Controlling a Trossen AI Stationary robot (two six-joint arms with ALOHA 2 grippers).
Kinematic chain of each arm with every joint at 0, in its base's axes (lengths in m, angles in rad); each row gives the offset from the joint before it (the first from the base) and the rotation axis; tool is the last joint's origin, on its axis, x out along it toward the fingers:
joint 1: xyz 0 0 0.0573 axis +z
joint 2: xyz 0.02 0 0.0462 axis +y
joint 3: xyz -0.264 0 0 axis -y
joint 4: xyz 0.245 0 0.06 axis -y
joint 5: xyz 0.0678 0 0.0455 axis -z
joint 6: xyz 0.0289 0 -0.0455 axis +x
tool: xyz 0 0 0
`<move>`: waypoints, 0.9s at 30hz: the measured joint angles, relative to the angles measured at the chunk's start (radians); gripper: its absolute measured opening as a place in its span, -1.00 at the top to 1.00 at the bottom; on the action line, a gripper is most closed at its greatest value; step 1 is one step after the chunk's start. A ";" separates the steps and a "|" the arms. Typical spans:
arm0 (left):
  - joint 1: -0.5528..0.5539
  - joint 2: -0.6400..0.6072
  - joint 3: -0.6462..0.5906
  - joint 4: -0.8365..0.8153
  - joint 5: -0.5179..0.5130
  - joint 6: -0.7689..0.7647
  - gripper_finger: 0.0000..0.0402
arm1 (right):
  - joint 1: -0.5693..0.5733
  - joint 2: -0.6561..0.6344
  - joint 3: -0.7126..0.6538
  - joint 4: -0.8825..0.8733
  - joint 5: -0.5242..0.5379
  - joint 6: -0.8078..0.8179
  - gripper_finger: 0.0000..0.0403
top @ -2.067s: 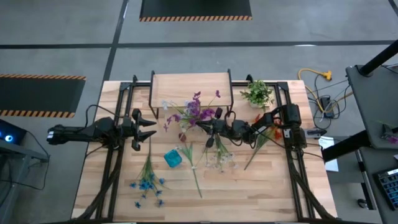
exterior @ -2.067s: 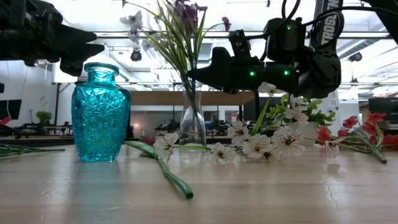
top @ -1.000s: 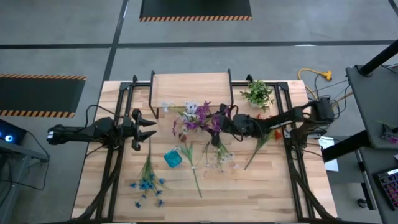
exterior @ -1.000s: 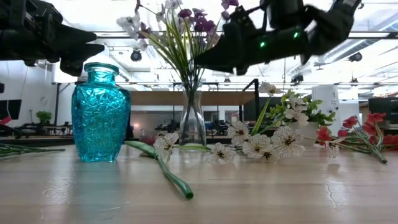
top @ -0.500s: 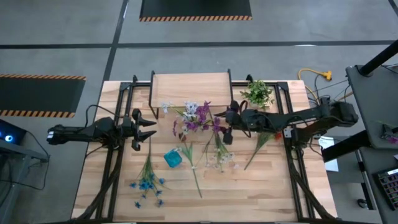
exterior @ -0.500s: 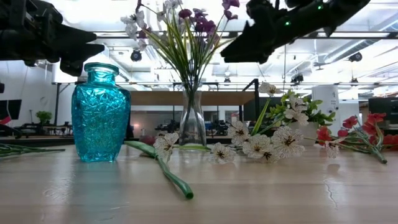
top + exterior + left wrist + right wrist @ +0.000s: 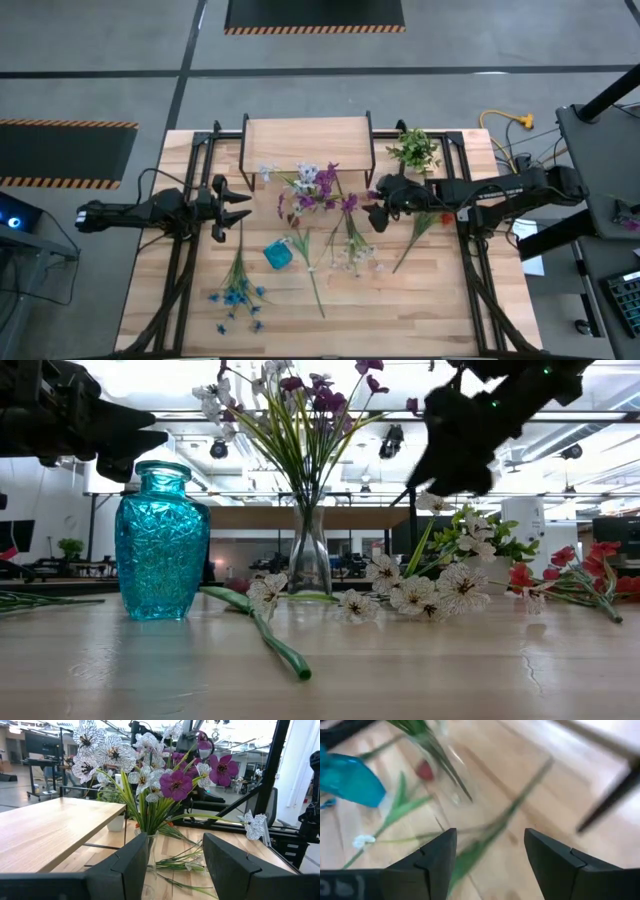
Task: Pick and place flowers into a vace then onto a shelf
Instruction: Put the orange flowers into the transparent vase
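Right gripper has pulled back from the clear vase, jaws open and empty, now just right of the bouquet above the table. Purple and white flowers stay standing in that vase, in front of the shelf, so that stem looks delivered. White flowers, red flowers and blue flowers still lie on the table. Left gripper waits left of the vase, jaws part open, holding nothing. Blue vase empty.
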 joint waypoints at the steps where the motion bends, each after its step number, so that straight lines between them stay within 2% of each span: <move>1: 0.000 0.000 0.000 0.000 0.000 0.000 0.13 | 0.000 0.000 0.000 -0.029 0.000 0.044 -0.11; 8: 0.000 0.000 0.000 0.000 0.000 0.000 0.13 | 0.012 0.000 0.000 -0.237 0.014 0.286 -0.11; 16: 0.000 0.000 0.000 0.000 0.000 0.000 0.13 | 0.061 0.000 0.000 -0.349 0.122 0.475 -0.11; 27: 0.000 0.000 0.000 0.000 0.000 0.000 0.13 | 0.231 0.000 0.007 -0.554 0.124 0.828 -0.11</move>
